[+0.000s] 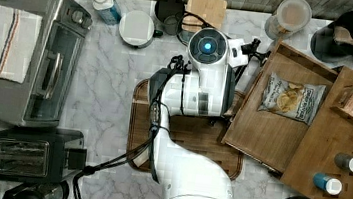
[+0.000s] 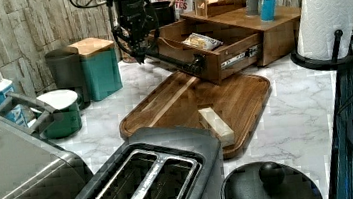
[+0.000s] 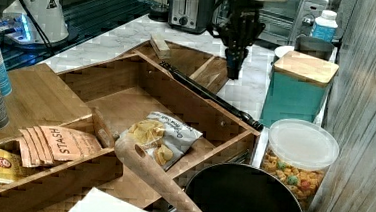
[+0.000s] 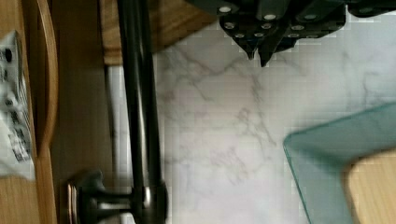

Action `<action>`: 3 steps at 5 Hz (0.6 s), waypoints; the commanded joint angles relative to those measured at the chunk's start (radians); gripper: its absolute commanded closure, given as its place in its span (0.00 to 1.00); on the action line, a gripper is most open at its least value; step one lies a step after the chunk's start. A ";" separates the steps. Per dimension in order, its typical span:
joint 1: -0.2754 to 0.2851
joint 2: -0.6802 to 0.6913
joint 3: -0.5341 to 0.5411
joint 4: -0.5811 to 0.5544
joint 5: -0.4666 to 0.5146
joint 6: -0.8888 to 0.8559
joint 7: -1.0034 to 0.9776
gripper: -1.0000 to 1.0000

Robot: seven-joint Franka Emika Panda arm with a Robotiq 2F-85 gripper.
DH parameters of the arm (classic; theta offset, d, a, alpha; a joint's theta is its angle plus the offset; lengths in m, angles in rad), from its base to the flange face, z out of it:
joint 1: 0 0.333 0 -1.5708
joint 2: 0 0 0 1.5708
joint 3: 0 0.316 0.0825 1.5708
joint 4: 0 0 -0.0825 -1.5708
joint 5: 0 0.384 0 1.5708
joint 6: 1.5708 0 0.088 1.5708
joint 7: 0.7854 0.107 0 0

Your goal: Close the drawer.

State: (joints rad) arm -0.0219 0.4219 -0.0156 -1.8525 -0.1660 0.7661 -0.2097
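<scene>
Your drawer (image 1: 272, 125) sits fully pulled out at 3 o'clock in the top view, chip bag (image 1: 291, 98) inside. The gripper (image 4: 258, 52), fingers pinched together and empty, hovers beside its handle bar (image 4: 140, 107); pushing remains.

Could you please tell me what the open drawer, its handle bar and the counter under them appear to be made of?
The drawer looks like medium-brown wood, with visible grain and a matte finish. Its handle bar seems to be dark metal, smooth with a slight sheen along its length. The counter appears to be white marble or a marble-look surface with grey veining; which one can't be told.
</scene>
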 commanded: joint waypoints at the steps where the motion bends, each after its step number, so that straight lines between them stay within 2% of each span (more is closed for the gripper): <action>1: -0.005 0.038 -0.023 0.130 -0.063 -0.049 -0.097 1.00; 3: -0.040 0.002 -0.019 0.088 -0.028 -0.053 -0.172 1.00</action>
State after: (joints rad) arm -0.0251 0.4910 -0.0225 -1.7744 -0.1688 0.7163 -0.2847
